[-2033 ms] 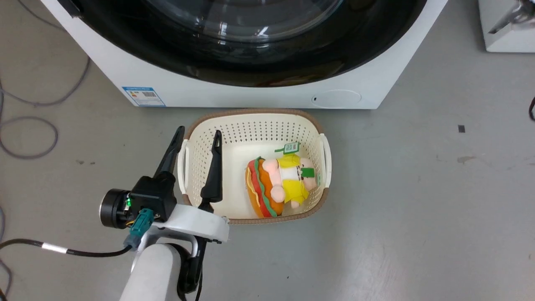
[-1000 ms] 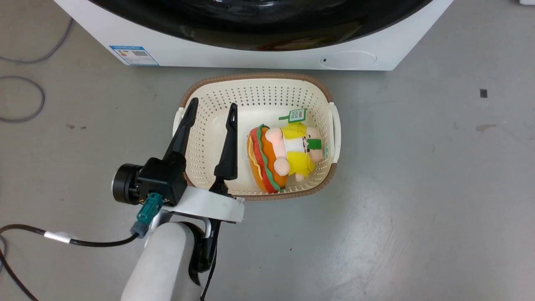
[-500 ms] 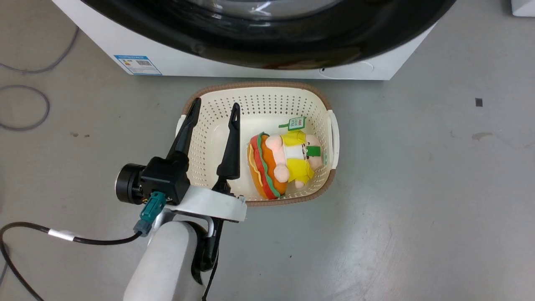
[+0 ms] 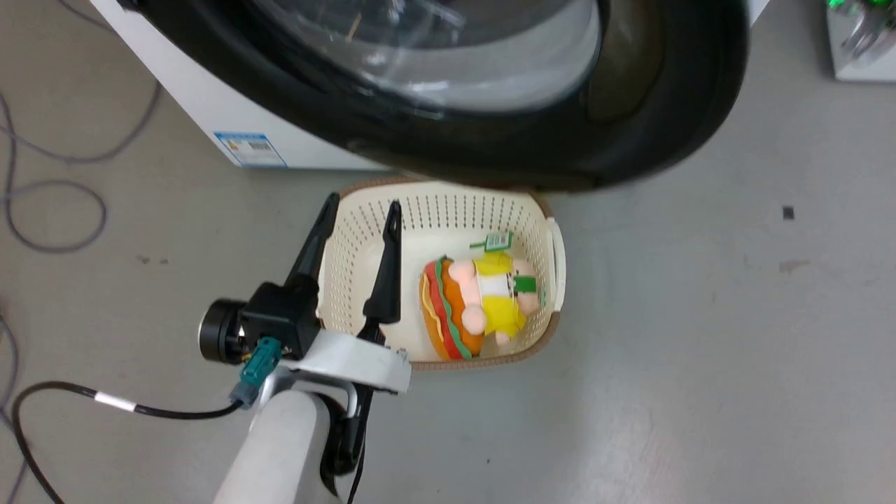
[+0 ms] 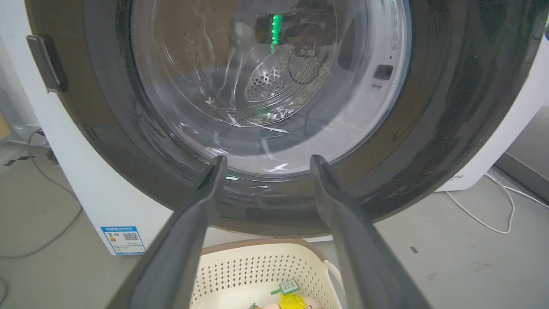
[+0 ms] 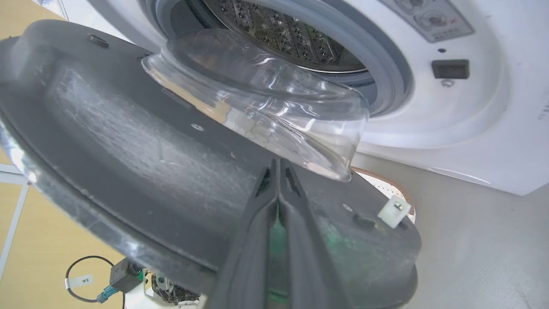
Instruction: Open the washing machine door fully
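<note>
**Head view**
- Left pincer: fingers spread apart with nothing between them, above the left wall of the basket.
- Plush toy: lies in the basket, just right of the pincer's right finger.
- Washing machine door: beyond the fingertips, standing out from the washing machine. Its lower black rim overhangs the basket's far edge.
- Blue label: on the white front, beyond and left of the tips.
- Cables: on the grey floor, well to the pincer's left.

**Left wrist view**
- Left pincer: fingers parted, gripping nothing.
- Washing machine door: straight ahead of the tips with its outer face toward them. No contact can be seen.
- Side tab: on the door's rim, far left of the left finger.
- Glass bowl: ahead and above the tips, with perforated steel showing through it.
- Basket: below, between the two fingers.

**Right wrist view**
- Right pincer: fingers pressed together with nothing visibly caught between them. The tips are at the door's inner face, but I cannot tell whether they touch it.
- Washing machine door: ajar, its dull grey inner side toward the pincer.
- Glass bowl: bulges just beyond the tips.
- Drum and grey gasket: farther beyond the tips, in the washing machine.
- White latch hook: on the door, right of the fingers.
</note>
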You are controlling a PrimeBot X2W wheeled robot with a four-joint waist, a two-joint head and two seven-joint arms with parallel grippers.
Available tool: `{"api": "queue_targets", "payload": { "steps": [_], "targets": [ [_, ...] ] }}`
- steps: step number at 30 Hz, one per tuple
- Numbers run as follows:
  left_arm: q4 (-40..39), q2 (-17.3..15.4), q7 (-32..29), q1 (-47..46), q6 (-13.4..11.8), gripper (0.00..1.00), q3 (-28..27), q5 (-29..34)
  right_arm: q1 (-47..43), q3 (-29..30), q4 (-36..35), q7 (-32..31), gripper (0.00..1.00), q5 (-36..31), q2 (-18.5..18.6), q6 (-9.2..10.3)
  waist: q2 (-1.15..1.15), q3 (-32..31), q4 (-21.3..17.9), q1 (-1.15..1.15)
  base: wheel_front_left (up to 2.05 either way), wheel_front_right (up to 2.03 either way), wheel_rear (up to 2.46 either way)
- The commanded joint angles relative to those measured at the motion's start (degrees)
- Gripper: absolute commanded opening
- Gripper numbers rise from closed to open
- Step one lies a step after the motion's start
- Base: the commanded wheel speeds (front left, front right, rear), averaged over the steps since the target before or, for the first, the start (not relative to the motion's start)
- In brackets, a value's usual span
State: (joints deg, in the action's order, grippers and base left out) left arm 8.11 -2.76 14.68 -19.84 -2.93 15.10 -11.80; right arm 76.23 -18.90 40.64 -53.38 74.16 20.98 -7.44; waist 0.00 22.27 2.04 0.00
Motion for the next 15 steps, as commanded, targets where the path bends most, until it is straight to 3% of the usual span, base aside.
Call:
{"api": "queue_targets", "payload": {
  "steps": [1, 15],
  "targets": [
    [0.31, -0.11, 0.32, 1.17, 0.09, 1.0, -0.26, -0.17, -1.97, -0.15, -0.28, -0.4, 0.0, 0.46, -0.76, -0.05, 0.0, -1.84, 0.25, 0.0, 0.0, 0.0, 0.0],
    [2.29, -0.11, 0.32, 10.18, 2.05, 1.0, -5.15, 2.88, -19.52, -2.69, -6.26, -3.8, 0.0, 3.23, -4.93, -0.05, 0.0, -13.61, 1.01, 0.0, 0.0, 0.0, 0.0]
  ]
}}
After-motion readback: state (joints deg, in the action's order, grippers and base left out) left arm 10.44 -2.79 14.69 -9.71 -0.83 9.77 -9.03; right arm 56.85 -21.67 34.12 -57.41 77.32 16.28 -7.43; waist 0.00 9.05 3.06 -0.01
